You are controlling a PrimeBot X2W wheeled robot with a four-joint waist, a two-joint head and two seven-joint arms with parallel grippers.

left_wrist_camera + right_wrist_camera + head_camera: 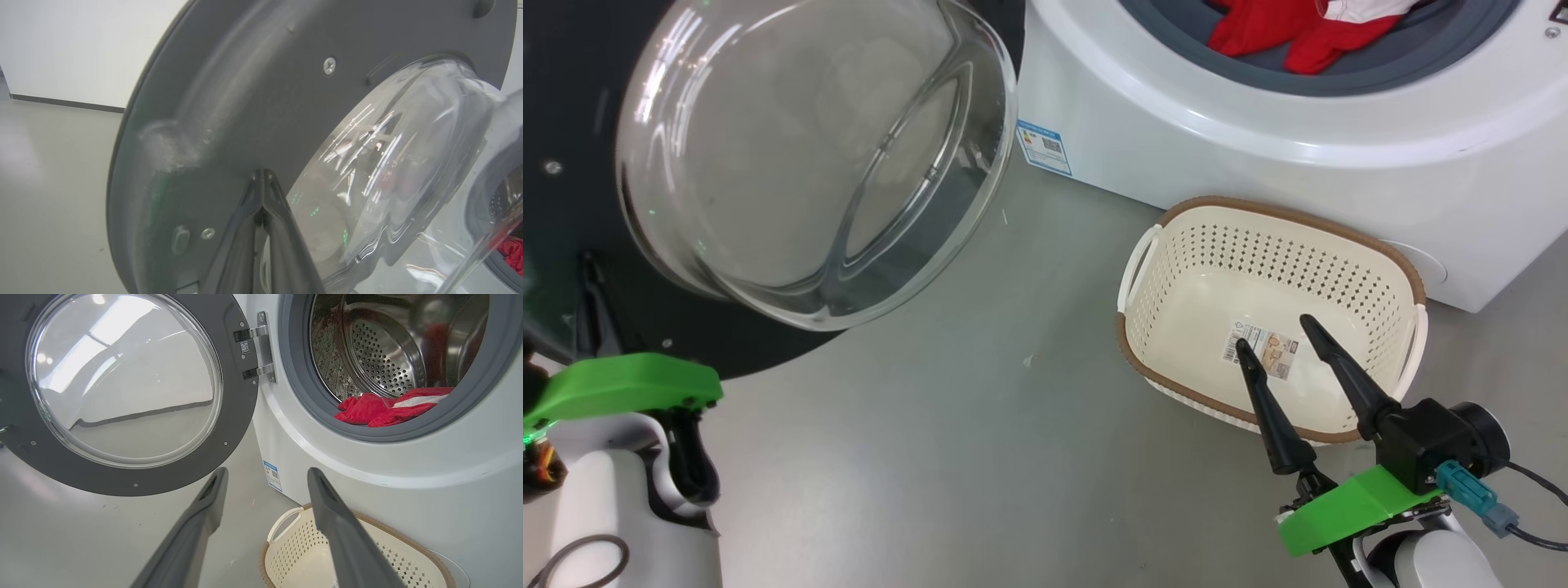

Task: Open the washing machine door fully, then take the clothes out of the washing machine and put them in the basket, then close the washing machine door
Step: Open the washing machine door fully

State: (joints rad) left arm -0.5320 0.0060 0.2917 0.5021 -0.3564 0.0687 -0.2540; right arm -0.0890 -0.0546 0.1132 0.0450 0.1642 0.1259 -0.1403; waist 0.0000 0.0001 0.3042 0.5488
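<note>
The washing machine door [792,163] stands swung open to the left, its glass porthole bulging toward me. My left gripper [590,278] is shut, its tips [263,174] resting against the dark inner rim of the door [245,102]. Red clothes [1290,33] with white parts lie at the mouth of the washing machine [1258,139], on the grey gasket. The clothes [392,408] lie in front of the steel drum. The basket [1258,253] stands on the floor before the machine, with only a sticker inside. My right gripper [1274,331] hangs open above the basket, holding nothing; its tips [266,475] are wide apart.
Grey floor [980,425] stretches between the door and the basket. The door hinge [261,347] sits on the machine's left edge, a blue label [1043,147] below it. A white wall with a dark baseboard [65,104] lies beyond the door.
</note>
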